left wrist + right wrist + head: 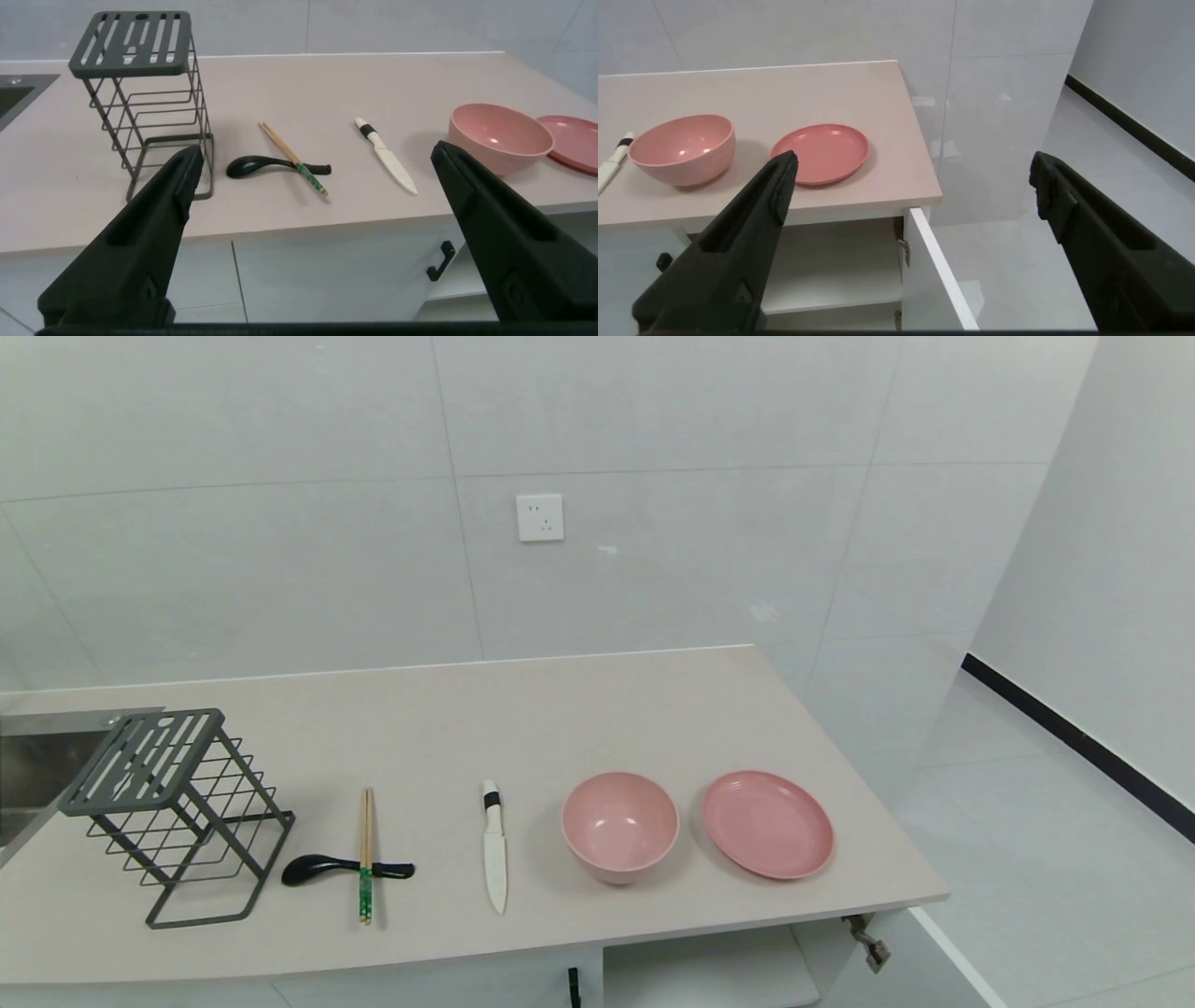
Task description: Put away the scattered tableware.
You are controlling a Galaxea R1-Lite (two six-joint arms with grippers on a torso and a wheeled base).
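On the beige counter [523, 709] lie, in a row near the front edge, a black spoon [329, 869], a pair of wooden chopsticks [366, 855] crossing its handle, a white knife [494, 845], a pink bowl [620, 826] and a pink plate [767, 823]. A dark wire rack [168, 807] stands at the counter's left. My left gripper [313, 219] is open, held back from the counter's front edge, facing the spoon [266, 168] and chopsticks [293, 158]. My right gripper [910, 219] is open too, in front of the counter's right end, near the plate [820, 153] and bowl [682, 147].
A sink [33, 765] is set into the counter at the far left. Below the counter's right end a cabinet door [938, 275] stands open, showing a shelf [831, 271]. A wall socket [540, 517] sits on the tiled wall. Open floor lies to the right.
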